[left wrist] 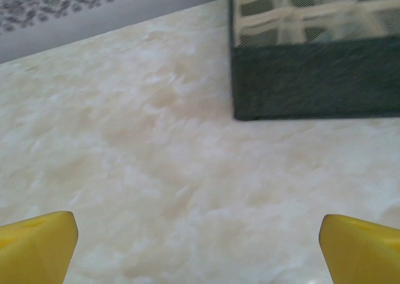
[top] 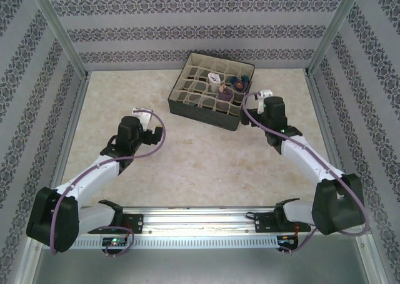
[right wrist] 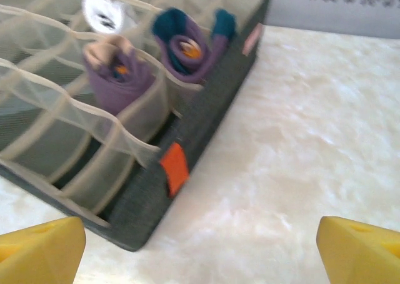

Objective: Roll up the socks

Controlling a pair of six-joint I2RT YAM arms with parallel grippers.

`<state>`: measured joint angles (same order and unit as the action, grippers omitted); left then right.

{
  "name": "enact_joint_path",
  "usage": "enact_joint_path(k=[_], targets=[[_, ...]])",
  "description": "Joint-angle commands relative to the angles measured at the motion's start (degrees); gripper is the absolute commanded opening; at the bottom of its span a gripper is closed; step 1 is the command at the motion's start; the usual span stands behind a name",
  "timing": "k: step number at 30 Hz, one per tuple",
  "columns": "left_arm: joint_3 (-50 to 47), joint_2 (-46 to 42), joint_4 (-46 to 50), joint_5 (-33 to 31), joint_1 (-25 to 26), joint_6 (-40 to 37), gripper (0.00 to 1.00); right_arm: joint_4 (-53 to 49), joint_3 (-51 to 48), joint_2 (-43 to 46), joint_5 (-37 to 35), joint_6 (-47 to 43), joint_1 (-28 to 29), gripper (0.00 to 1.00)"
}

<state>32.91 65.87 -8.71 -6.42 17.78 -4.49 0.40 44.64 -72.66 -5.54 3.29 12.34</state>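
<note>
Socks [top: 224, 94] lie bundled in the box [top: 200, 114], in cells toward its right rear, and we see none loose on the surface [top: 187, 165]. Starting from the left, the left fingers [left wrist: 37, 249] are spread wide apart with nothing between them. They hover over bare surface, with the box's near left corner ahead and to the right, well apart from them. Moving across into the box, the white roll [right wrist: 103, 12] sits in a cell toward the back. The tan-topped roll [right wrist: 115, 71] is in a cell nearer us, and the teal-edged roll [right wrist: 190, 46] is just right of it, against the box's right wall. An orange tag [right wrist: 175, 168] marks that wall lower down. Further right, the right fingers [right wrist: 359, 249] are also spread wide and hold nothing, hanging beside the box's right corner without touching it. We judge the rolling and stowing of these three to be done, so this is a pause between socks or the end of the task. The next move calls for finding another sock to roll. If there is none, both arms should draw clear without catching the mesh dividers.
</note>
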Motion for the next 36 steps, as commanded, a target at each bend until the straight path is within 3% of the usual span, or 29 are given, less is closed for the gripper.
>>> enact_joint_path(k=[1,7,12,18,24,27,30,31,33,36], targets=[[-2.8,-1.2,-6.2,-7.8,-1.6,-2.6,0.99,10.4,-7.1,4.0,-5.8,3.2,-2.2,0.98],[-9.0,-0.6,-10.4,-11.8,-7.1,2.9,0.99,16.3,-13.6,4.0,-2.7,10.4,-9.6,0.98],[-12.9,0.3,-15.4,-4.2,-13.7,3.5,0.99,23.1,-15.9,1.8,-0.5,4.6,-10.7,0.98],[-13.9,3.3,-21.9,2.8,-16.7,-0.4,0.99,36.9,-23.0,-0.8,-0.3,2.1,-11.3,0.98],[-16.2,9.4,-37.9,6.2,-17.8,-1.3,0.99,47.9,-26.3,-4.2,0.9,0.2,-12.3,0.98],[-13.9,10.3,-34.2,7.0,-17.9,-1.6,0.99,52.3,-27.1,-7.5,2.3,0.2,-12.5,0.98],[-13.2,10.8,-33.2,11.8,-17.9,-2.0,0.99,59.7,-27.7,-13.6,6.0,-1.1,-12.5,0.98],[-13.7,11.5,-36.0,12.6,-17.9,-0.4,0.99,60.9,-27.4,-15.1,6.2,-1.2,-12.3,0.98],[-15.2,13.9,-43.3,14.0,-17.9,2.6,0.99,54.0,-25.4,-13.4,5.3,-0.9,-12.4,0.98],[-15.9,21.1,-51.3,15.2,-17.8,1.4,0.99,53.0,-23.4,-14.3,2.2,-0.2,-12.3,0.98]])
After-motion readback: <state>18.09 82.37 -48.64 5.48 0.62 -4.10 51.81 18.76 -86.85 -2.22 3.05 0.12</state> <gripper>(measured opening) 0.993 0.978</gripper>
